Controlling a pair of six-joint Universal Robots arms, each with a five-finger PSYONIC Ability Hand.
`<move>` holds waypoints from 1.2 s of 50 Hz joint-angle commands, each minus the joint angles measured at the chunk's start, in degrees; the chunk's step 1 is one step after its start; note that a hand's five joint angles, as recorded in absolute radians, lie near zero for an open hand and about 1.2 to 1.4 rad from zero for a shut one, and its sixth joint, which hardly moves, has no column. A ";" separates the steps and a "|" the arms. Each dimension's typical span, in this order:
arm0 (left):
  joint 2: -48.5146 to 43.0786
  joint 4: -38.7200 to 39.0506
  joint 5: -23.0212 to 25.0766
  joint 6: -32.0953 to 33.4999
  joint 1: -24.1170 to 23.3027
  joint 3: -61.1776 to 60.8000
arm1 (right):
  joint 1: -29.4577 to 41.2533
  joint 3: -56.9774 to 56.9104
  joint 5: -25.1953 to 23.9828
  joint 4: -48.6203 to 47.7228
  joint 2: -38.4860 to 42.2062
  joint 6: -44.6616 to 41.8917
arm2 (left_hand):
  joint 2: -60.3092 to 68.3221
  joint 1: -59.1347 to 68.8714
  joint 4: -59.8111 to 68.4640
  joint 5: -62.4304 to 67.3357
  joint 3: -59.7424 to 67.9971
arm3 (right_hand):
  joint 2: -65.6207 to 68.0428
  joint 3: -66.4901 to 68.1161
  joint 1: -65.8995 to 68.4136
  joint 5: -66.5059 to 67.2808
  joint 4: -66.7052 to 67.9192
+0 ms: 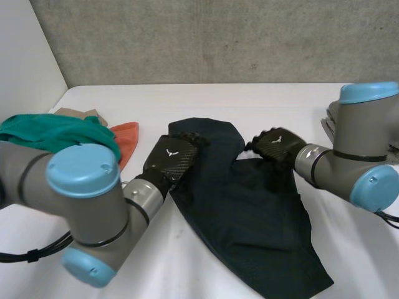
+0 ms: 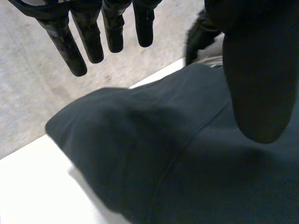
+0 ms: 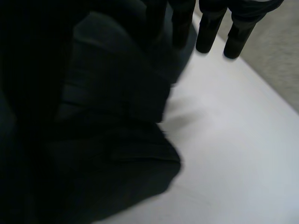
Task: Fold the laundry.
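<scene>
A dark navy garment (image 1: 249, 212) lies spread on the white table (image 1: 349, 249), running from the middle toward the front right. My left hand (image 1: 171, 159) rests over its back left part. In the left wrist view its fingers (image 2: 86, 42) are straight and held just above the cloth (image 2: 154, 158), thumb apart, holding nothing. My right hand (image 1: 277, 146) sits at the garment's right edge, where the outline notches inward. Its fingers (image 3: 205, 32) are straight past a bunched fold of the cloth (image 3: 107, 140), and no grip shows.
A green cloth (image 1: 56, 132), an orange cloth (image 1: 124, 140) and a tan one (image 1: 78, 113) lie piled at the back left. Some grey folded items (image 1: 327, 124) sit at the right edge behind my right arm. A grey wall closes the back.
</scene>
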 commanded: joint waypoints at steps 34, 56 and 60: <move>-2.11 5.49 -4.17 1.49 1.78 18.58 | 4.87 -8.04 16.93 -11.34 -11.83 7.71 | -2.32 -1.81 -1.95 -1.82 -2.27 | 63.19 63.23 63.20 62.78 63.15; -17.74 -4.91 3.30 -14.43 4.51 22.95 | 13.31 -5.22 12.36 -10.63 -27.21 10.70 | -4.06 -3.56 -3.69 -3.57 -4.01 | 63.19 63.23 63.20 62.78 63.15; -21.53 -5.08 4.71 -18.29 1.53 27.35 | 14.81 -5.57 12.27 -10.63 -29.32 10.70 | -4.23 -3.72 -3.86 -3.74 -4.18 | 63.19 63.23 63.20 62.78 63.15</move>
